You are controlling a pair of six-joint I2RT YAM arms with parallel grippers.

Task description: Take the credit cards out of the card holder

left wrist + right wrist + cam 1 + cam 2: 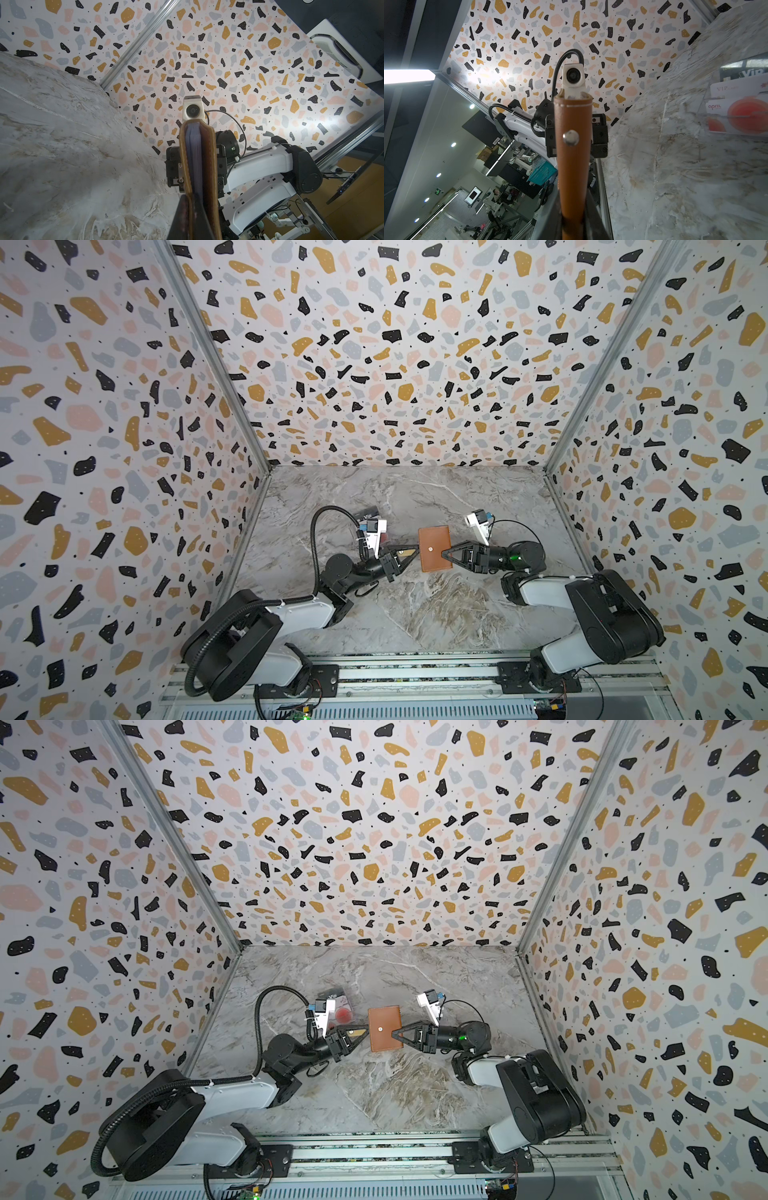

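Your left gripper (pixel 417 552) and right gripper (pixel 444 554) both pinch the closed tan-brown leather card holder (pixel 434 539) | dark grey plastic card (pixel 745 73): "Vip" | white red-circle card (pixel 720 113): "april".

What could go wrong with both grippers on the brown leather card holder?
The left gripper and right gripper pinch only opposite edges of the tan-brown leather card holder; it may slip. Its silver snap looks unfastened, so pulling could open the holder. The clear plastic case sits close behind the left gripper; a swing could knock it.
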